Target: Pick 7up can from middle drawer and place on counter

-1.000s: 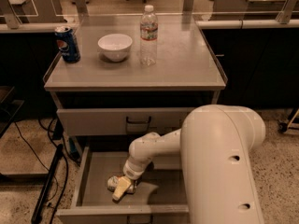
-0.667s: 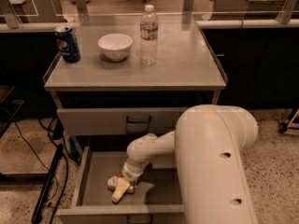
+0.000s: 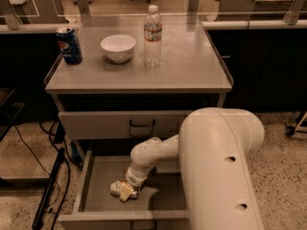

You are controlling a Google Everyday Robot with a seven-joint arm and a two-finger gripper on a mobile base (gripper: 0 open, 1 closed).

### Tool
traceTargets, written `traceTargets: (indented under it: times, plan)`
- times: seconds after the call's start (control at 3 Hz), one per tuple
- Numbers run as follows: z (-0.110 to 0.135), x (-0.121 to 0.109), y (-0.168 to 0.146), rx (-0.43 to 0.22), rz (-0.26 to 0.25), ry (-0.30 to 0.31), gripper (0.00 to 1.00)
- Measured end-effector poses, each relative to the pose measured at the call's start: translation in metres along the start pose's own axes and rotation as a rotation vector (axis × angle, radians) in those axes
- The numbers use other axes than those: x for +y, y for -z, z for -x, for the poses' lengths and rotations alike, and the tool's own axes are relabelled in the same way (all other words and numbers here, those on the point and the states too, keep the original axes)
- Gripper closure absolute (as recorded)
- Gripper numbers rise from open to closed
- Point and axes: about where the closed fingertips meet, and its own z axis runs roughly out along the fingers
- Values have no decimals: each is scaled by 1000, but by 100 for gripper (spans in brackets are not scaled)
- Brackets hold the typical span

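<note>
The middle drawer (image 3: 96, 195) is pulled open at the bottom of the view, below the counter (image 3: 187, 66). On the drawer floor lies the 7up can (image 3: 115, 187), on its side. My gripper (image 3: 125, 191) reaches down into the drawer at the end of the white arm and is right at the can, with the fingers around its middle. The can's middle is hidden behind the gripper.
On the counter stand a blue Pepsi can (image 3: 69, 45) at the left, a white bowl (image 3: 118, 48) and a clear water bottle (image 3: 152, 28). A shut upper drawer (image 3: 129, 124) with a dark handle sits above the open one. Black cables (image 3: 48, 186) run on the floor at the left.
The arm has shifted slightly to the left over the drawer; the gripper stays at the can on the drawer floor.
</note>
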Motion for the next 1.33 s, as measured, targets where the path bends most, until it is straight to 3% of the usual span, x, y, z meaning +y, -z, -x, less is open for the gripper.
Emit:
traceTargets:
  times: [0.33, 0.67, 1.0, 1.33]
  plan:
    - [0, 0, 0, 0, 0, 0, 60]
    - [0, 0, 0, 0, 0, 0, 91]
    - [0, 1, 2, 1, -4, 2, 100]
    - [1, 18, 23, 16, -52, 23, 100]
